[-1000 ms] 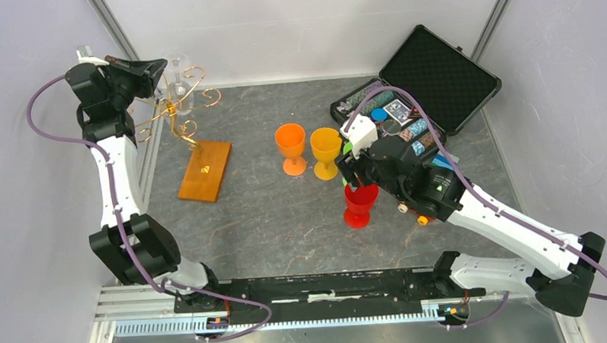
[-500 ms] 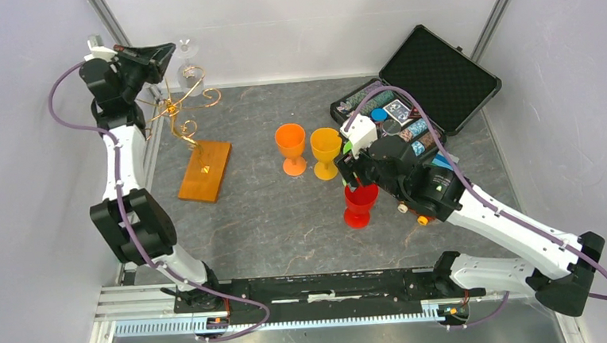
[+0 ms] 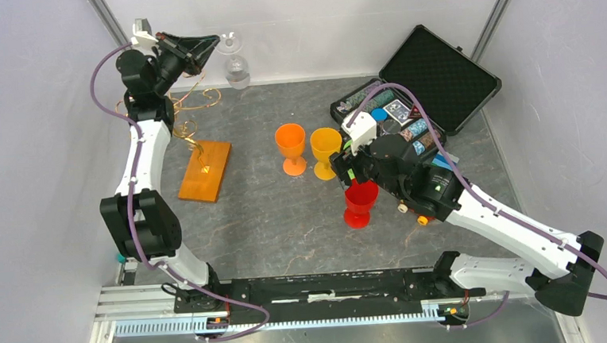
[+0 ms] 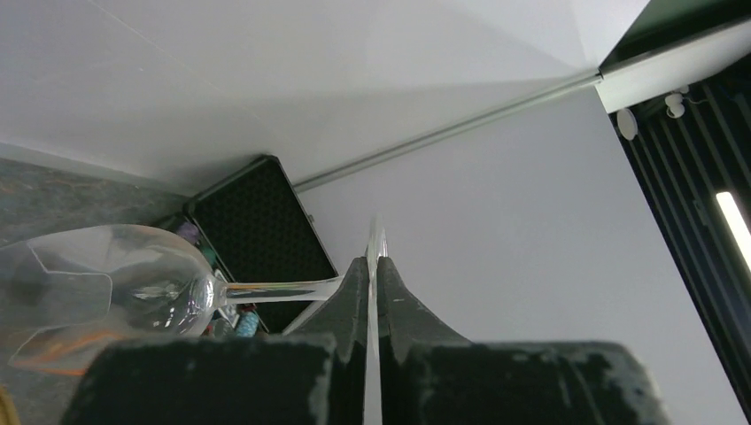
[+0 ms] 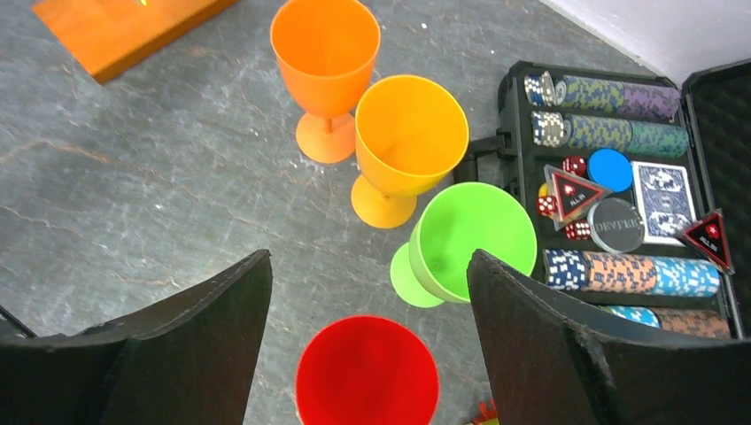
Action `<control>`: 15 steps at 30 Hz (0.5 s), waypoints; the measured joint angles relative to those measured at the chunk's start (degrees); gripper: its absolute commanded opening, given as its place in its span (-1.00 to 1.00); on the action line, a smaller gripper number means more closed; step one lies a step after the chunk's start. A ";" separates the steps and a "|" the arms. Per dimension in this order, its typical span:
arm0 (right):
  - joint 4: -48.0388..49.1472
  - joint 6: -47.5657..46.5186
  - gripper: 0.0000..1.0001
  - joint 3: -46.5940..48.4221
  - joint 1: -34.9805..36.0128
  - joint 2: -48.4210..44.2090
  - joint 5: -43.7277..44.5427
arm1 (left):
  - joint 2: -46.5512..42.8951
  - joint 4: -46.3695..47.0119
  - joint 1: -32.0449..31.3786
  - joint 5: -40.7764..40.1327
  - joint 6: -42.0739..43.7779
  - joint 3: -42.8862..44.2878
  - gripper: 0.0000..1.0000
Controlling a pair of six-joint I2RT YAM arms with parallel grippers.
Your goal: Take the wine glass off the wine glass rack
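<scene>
Clear wine glass (image 4: 115, 283), bowl cut off at left, foot pinched in left gripper (image 4: 373, 266) (right gripper (image 5: 370, 261) spread).

Top cam: fixed high behind the near edge, looks down and forward from far off, whole table (image 3: 271, 221) in frame. Left wrist cam: up at the far-left corner, tilted upward toward the far-right corner along its left gripper (image 4: 373, 266). Wine glass (image 4: 115, 274) very close, black case (image 4: 257, 230) behind. Right wrist cam: low over mid-table, right of centre, nearly straight down on the yellow goblet (image 5: 410, 133) and its neighbours. Top and right wrist share goblets, case and rack base (image 5: 124, 31). Top and left wrist share glass and case.
</scene>
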 measured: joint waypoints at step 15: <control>38.47 0.33 0.77 -9.86 0.00 -2.64 -13.79 | -21.70 -2.32 -8.83 0.22 -4.20 -16.96 -0.96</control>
